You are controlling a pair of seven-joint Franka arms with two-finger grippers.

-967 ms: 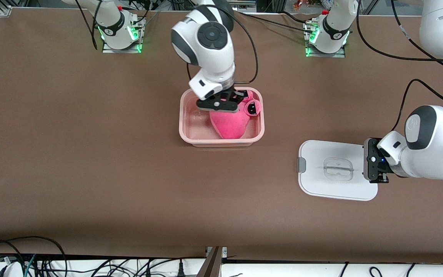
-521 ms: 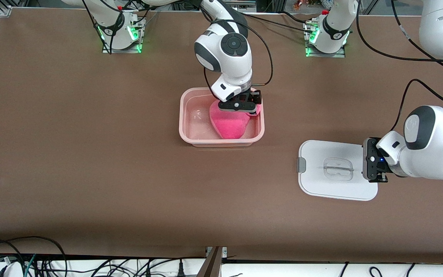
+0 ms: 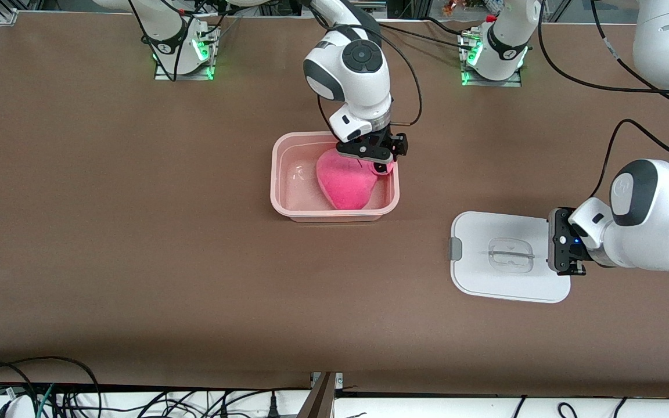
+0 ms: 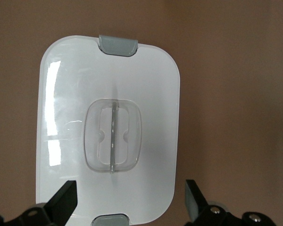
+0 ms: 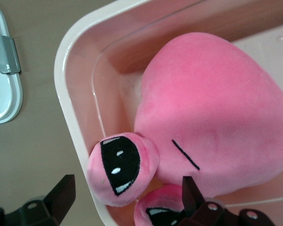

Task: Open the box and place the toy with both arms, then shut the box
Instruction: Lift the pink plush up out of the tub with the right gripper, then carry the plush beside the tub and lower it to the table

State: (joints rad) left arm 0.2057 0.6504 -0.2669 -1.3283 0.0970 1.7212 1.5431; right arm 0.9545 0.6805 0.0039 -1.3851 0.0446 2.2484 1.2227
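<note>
Toy: rounded hot-pink plush blob with black sunglass eyes [image 3: 346, 184] is lying loose inside the translucent pale-pink rectangular plastic tub [image 3: 279, 200], toward the left arm's end of it; the tub is sitting mid-worktop, somewhat toward the edge where the bases stand.
Right hand: black two-finger right hand [image 3: 374, 152] is hanging over the tub's corner by the toy's eyes, fingers spread wide and holding nothing.
Change: a second ago this hand was higher over the plush; it has since let go, come down and drifted toward that corner, while the toy has settled flat.
Meaning: placing is looking finished, so closing the box is probably what remains.
Lid: flat white plastic lid with grey side clips and clear recessed handle [image 3: 479, 273] is resting on the brown worktop [image 3: 137, 232], well apart from the tub, toward the left arm's end and nearer the front camera's edge.
Left hand: black left hand [image 3: 567, 251] is waiting over the lid's outer short edge, fingers wide apart, gripping nothing.
</note>
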